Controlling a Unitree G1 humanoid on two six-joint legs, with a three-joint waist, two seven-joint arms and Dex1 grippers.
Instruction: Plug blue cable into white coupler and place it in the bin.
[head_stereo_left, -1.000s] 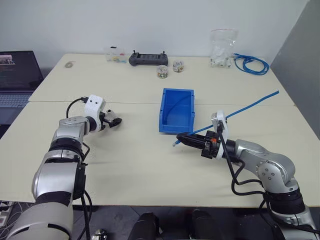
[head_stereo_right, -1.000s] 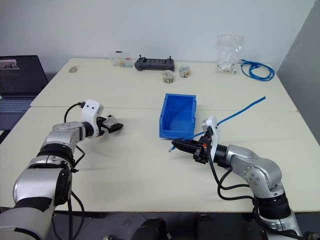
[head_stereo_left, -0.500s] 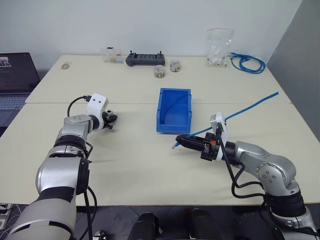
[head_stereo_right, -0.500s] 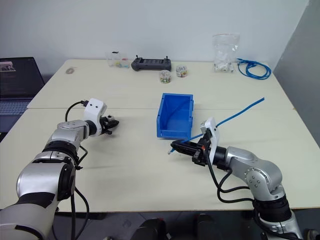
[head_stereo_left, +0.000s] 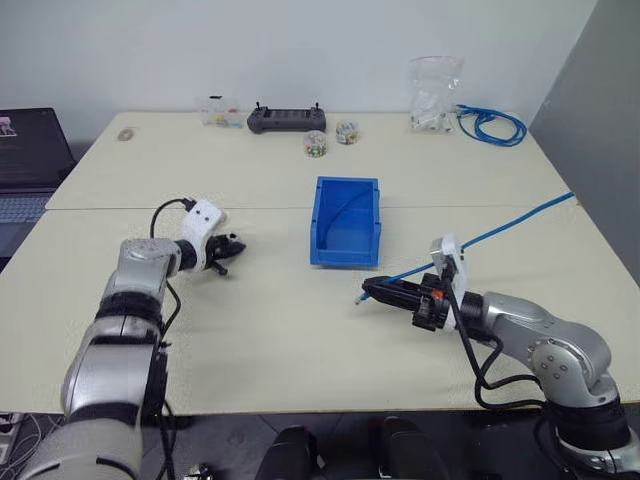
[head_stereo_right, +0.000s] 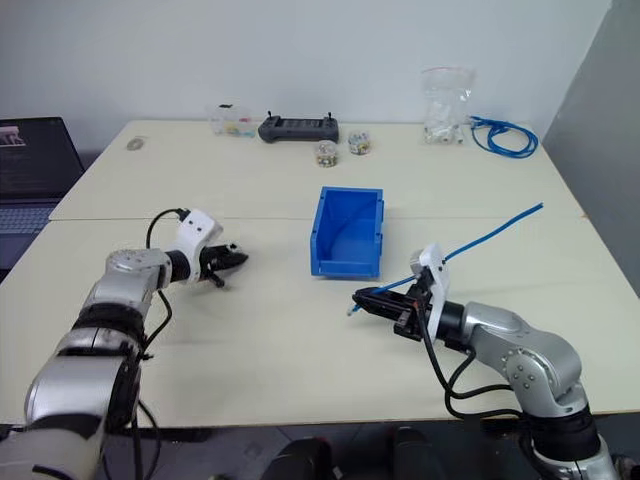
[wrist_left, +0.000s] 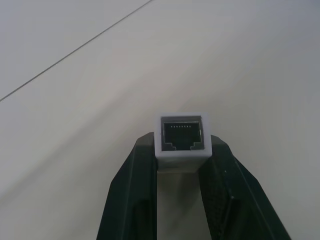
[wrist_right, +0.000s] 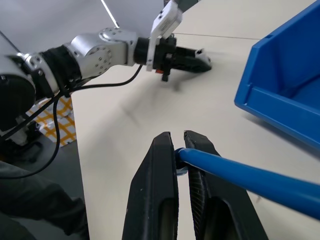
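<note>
Left gripper (wrist_left: 182, 150) is clamped on the coupler (wrist_left: 182, 136), and the left wrist view gives the best look: the white block sits between the two black fingers (wrist_left: 131, 195), its dark socket facing outward, contacts visible inside. From the head camera that same coupler is only a pale speck at the fingertips, held just above the table (head_stereo_left: 270, 340), left of the bin (head_stereo_left: 345, 222).

Over on the right, the gripper (head_stereo_left: 377, 291) is pinched tight on the cable (head_stereo_left: 520, 220) close to its end. The right wrist view shows the blue line squeezed between the fingers (wrist_right: 159, 190) and running off past the camera; the plug itself is hidden behind them there. In the head views a small tip pokes out past the fingertips, angled toward the table, while the rest of the cable trails away to the table's right edge.

The right wrist view also catches the left gripper across the table, pointing toward it, well apart. The bin stands between and behind them.
</note>
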